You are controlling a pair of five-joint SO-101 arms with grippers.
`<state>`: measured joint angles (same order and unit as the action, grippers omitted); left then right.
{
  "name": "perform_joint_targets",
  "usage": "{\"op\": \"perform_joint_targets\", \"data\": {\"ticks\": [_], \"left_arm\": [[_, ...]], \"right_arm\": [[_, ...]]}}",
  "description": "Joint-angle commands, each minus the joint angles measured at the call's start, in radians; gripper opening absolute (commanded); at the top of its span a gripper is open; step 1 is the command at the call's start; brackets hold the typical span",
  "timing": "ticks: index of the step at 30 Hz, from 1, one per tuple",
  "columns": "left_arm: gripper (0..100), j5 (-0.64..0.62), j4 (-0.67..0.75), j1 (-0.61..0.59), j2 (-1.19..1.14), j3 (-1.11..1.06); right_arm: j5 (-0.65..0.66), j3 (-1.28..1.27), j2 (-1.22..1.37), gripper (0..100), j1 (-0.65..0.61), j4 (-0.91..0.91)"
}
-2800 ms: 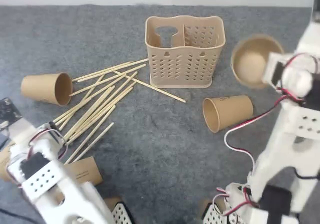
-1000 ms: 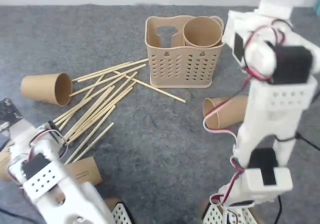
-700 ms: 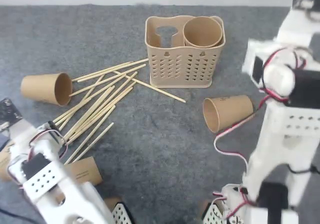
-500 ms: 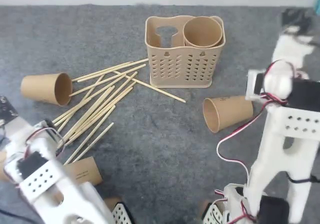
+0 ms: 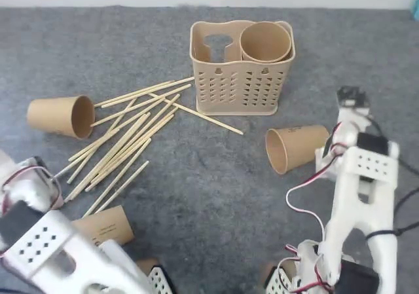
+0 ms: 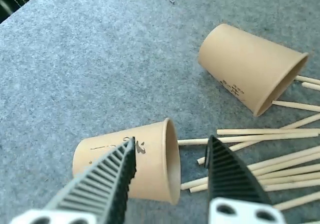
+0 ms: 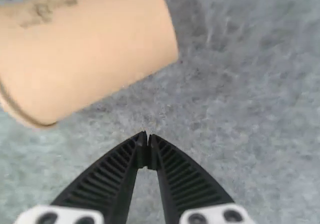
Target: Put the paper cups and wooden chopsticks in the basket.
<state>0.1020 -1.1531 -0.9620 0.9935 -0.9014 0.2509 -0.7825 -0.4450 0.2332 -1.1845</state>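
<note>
The tan basket (image 5: 226,84) stands at the back with one paper cup (image 5: 265,42) upright in its right compartment. Wooden chopsticks (image 5: 124,140) lie scattered to its left, beside a cup (image 5: 62,116) on its side. My left gripper (image 6: 171,142) is open, hovering over a lying cup (image 6: 145,156); another cup (image 6: 252,67) and chopsticks (image 6: 265,132) lie beyond it. My right gripper (image 7: 147,139) is shut and holds nothing, its tips close to the carpet just beside a lying cup (image 7: 85,49), seen from above to the right of centre (image 5: 298,147).
One more cup (image 5: 101,225) lies near the front left, by the left arm (image 5: 33,235). The right arm (image 5: 360,176) stands right of the lying cup. Grey carpet (image 5: 209,189) covers the table, with open room in the middle.
The right arm carried a cup over, left it in the basket's right compartment, then drew back and sank down beside the lying cup. The left arm shifted leftward and higher.
</note>
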Motion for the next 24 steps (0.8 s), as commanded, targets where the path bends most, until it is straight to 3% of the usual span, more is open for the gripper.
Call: {"op": "perform_joint_targets", "data": {"ticks": [1,5,10,16,21,24], "left_arm": [[18,0.014,-0.055,0.071,-0.015,0.048],[5,0.014,-0.1,0.143,-0.015,0.048],[1,0.011,-0.074,0.199,-0.015,-0.007],[1,0.015,0.051,0.184,-0.008,-0.14],[2,0.078,0.037,0.084,-0.006,-0.076],[10,0.107,-0.014,0.02,-0.008,-0.013]], "right_arm": [[0.017,-0.114,-0.047,0.8,-0.015,0.151],[-0.028,-0.239,-0.047,0.8,-0.053,0.275],[-0.037,-0.245,-0.056,0.8,-0.033,0.282],[-0.037,-0.25,-0.05,0.8,-0.033,0.282],[-0.037,-0.25,-0.047,0.8,-0.033,0.282],[-0.037,-0.25,-0.047,0.8,-0.033,0.282]]}}
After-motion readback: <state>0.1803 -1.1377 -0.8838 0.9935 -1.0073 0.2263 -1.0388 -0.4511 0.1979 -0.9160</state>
